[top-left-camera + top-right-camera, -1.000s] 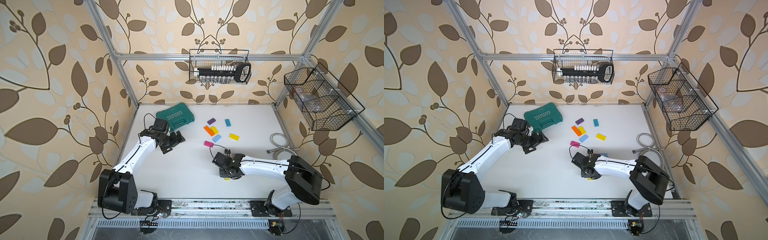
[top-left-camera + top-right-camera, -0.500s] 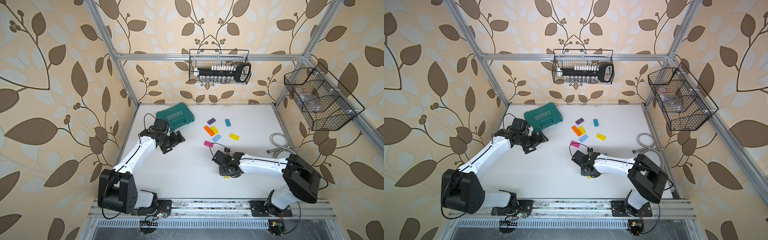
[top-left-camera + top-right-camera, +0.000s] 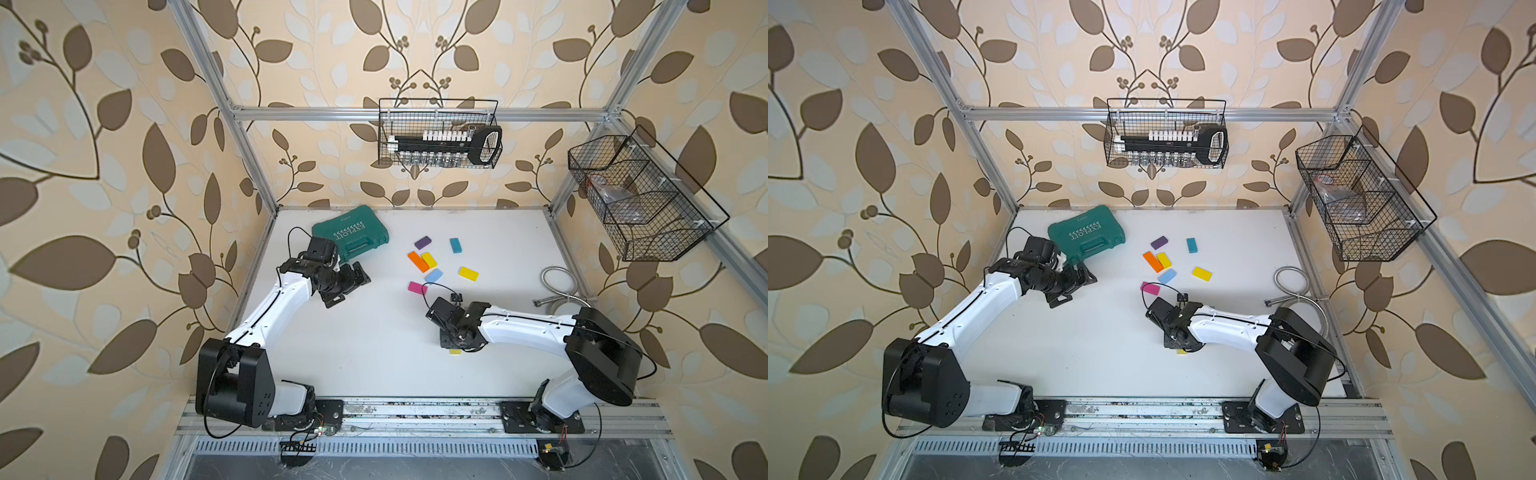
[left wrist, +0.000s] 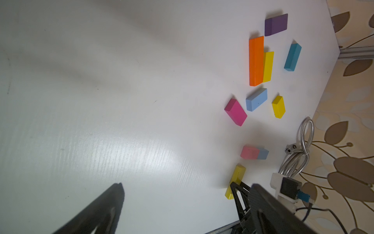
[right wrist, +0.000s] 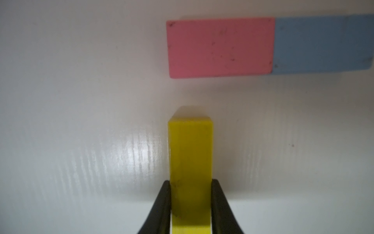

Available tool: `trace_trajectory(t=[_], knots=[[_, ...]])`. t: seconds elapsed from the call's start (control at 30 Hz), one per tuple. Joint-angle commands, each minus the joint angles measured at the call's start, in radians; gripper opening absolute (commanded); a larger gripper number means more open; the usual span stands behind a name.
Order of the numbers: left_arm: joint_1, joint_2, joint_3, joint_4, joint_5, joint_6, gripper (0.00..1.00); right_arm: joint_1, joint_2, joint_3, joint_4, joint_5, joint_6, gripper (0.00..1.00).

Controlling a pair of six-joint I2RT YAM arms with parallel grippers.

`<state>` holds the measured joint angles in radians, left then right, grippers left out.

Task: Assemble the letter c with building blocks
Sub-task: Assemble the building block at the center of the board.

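Gripping a yellow block [image 5: 190,154] tight between its jaws, the right gripper [image 5: 191,182] holds it down near the white table [image 5: 81,101], just short of a pink block [image 5: 219,47] that touches a light blue block [image 5: 323,43] end to end. Pushed too far, it could knock that pair askew. The left gripper [image 3: 348,286] hangs spread wide and empty beside the green case [image 3: 351,237]

1. Both top views put you high over the grey metal front rail [image 3: 415,409], looking steeply down at the whole white tabletop [image 3: 374,357] and facing the leaf-patterned back wall [image 3: 332,166].
2. Your left wrist camera looks low across the tabletop, at middling range.
3. Your right wrist camera sits very close above it. Both wrist views share the flat pink rectangular block [image 5: 219,47] and the slim yellow rectangular block [image 5: 190,154].
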<state>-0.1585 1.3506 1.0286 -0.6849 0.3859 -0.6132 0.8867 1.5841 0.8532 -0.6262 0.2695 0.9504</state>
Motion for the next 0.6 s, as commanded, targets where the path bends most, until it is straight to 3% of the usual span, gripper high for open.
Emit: trace_trajectory(t=[0.0,0.57], knots=[[-0.012,0.004,0.02,-0.004,-0.004,-0.008,0.99,-0.01,0.034,-0.003,-0.019,0.022,-0.016,0.23],[-0.013,0.013,0.036,-0.008,-0.002,-0.008,0.99,-0.039,0.049,0.017,-0.022,0.028,-0.053,0.25]])
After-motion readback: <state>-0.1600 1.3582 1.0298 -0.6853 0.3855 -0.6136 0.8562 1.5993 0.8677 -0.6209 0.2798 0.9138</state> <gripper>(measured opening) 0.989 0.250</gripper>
